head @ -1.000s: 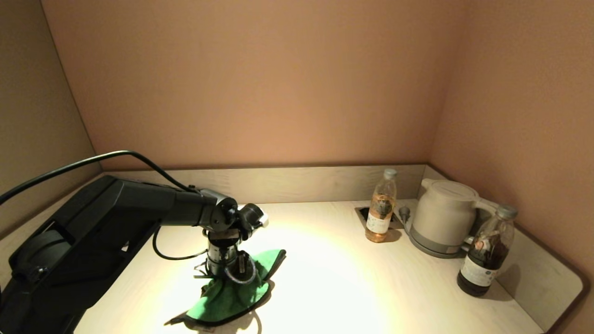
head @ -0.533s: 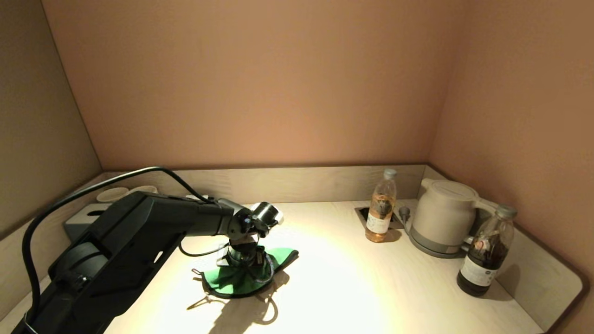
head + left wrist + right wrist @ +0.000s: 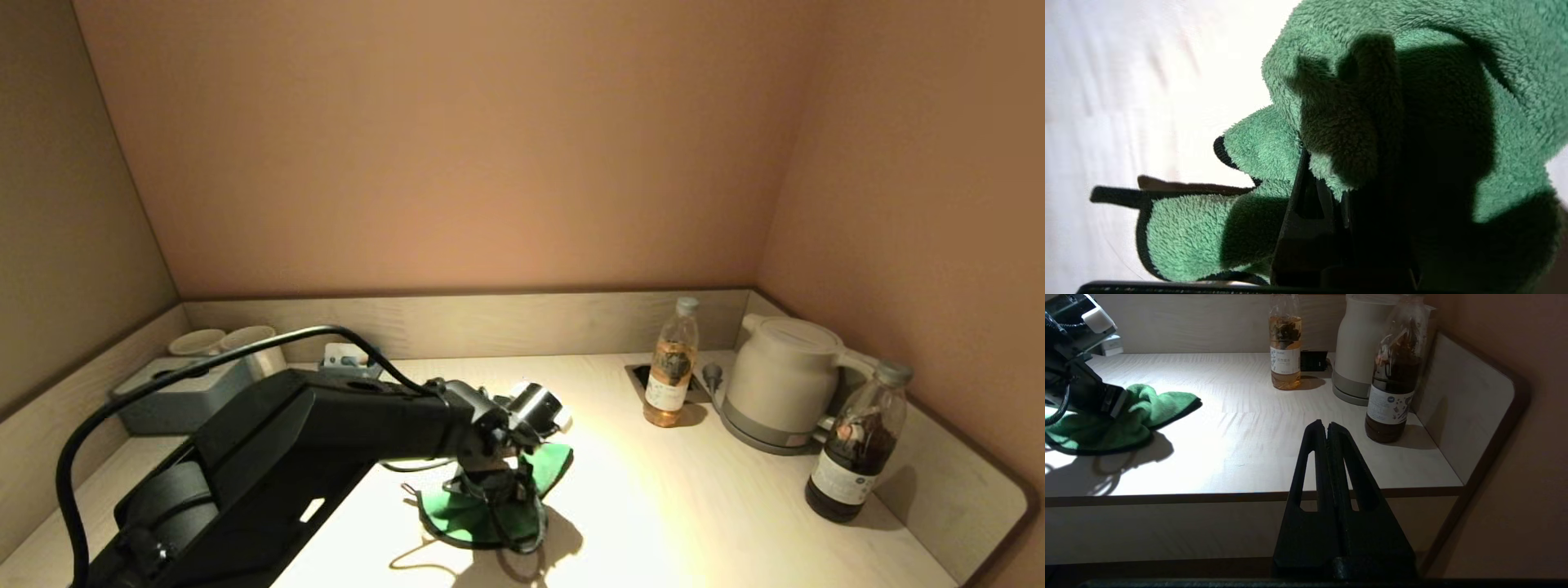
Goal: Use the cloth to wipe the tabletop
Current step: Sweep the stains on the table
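Observation:
The green cloth (image 3: 457, 514) with black edging lies bunched on the pale wood-grain tabletop (image 3: 694, 506), near its middle. My left gripper (image 3: 494, 498) points down onto the cloth and is shut on a fold of it, pressing it against the surface. In the left wrist view the cloth (image 3: 1392, 81) fills most of the frame around the dark fingers (image 3: 1306, 212). The cloth also shows in the right wrist view (image 3: 1131, 416). My right gripper (image 3: 1327, 426) is shut and empty, held off the table's front edge.
A pale tea bottle (image 3: 671, 374) stands by the socket cutout (image 3: 641, 374). A white kettle (image 3: 780, 380) and a dark bottle (image 3: 853, 445) stand at the back right. A grey-blue tissue box (image 3: 175, 396) and cups (image 3: 249, 339) sit at the back left. A raised rim (image 3: 490, 322) borders the counter.
My left gripper has dragged the cloth to the right across the tabletop. The arm has stretched out, uncovering the tissue box and cups.

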Controlling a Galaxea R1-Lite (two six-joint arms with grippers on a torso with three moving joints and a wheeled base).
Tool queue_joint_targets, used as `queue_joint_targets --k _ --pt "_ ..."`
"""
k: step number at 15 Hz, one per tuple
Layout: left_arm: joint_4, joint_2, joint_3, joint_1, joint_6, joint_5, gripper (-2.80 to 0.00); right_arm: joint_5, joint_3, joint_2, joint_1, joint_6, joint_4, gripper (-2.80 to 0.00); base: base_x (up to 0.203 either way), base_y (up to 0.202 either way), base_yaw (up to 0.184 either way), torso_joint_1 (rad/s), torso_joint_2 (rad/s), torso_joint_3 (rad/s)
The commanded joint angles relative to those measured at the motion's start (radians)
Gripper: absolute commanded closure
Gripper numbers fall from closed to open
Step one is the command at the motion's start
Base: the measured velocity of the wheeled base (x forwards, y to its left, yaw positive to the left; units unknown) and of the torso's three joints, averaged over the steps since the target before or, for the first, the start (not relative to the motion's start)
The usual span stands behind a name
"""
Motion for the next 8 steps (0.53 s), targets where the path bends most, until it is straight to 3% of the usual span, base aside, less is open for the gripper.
queue_joint_targets --k 1,5,8 --pt "0.031 -0.050 0.014 -0.061 -0.016 0.004 0.00 0.000 0.000 0.001 0.001 0.000 -0.001 0.00 0.000 0.000 0.000 0.000 0.00 0.000" --pt "0.160 -0.122 0.018 -0.108 -0.086 -0.044 0.00 0.000 0.000 0.001 0.001 0.000 -0.001 0.00 0.000 0.000 0.000 0.000 0.00 0.000" --pt "0.213 -0.145 0.050 -0.097 -0.117 -0.049 0.00 0.000 0.000 0.001 0.001 0.000 -0.001 0.00 0.000 0.000 0.000 0.000 0.00 0.000"
